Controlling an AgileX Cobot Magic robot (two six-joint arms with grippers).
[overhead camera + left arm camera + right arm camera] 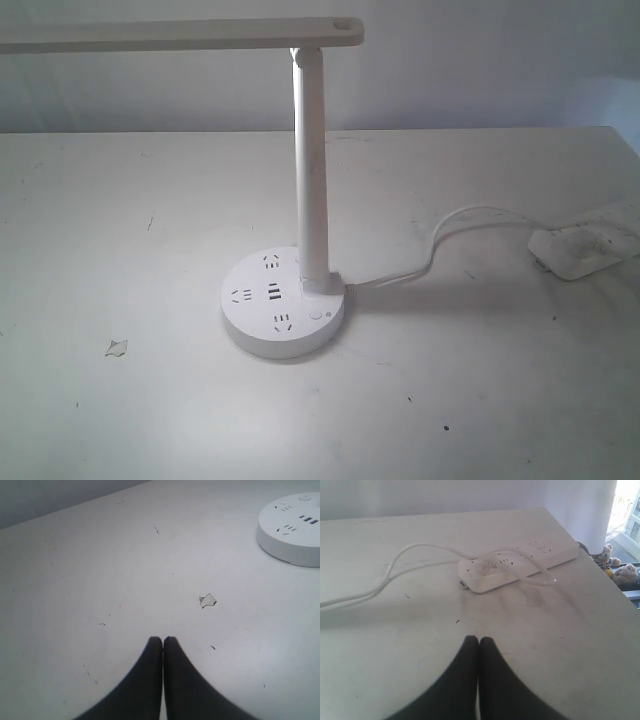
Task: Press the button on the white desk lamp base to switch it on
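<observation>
The white desk lamp base (282, 304) is a round flat disc with socket holes and dark USB slots, near the table's middle; its white pole (310, 170) rises to a flat lamp head (180, 34). The small round button (319, 316) sits flush in the base's top, at the front right by the pole's foot. Part of the base (292, 527) shows in the left wrist view, well away from my left gripper (163, 640), which is shut with nothing in it. My right gripper (479, 640) is shut too, empty, over bare table. Neither gripper shows in the exterior view.
A white cord (440, 235) runs from the base to a white power strip (583, 250) at the right table edge; the strip (520, 565) with its plug lies ahead of the right gripper. A small paper scrap (117, 347) lies left of the base.
</observation>
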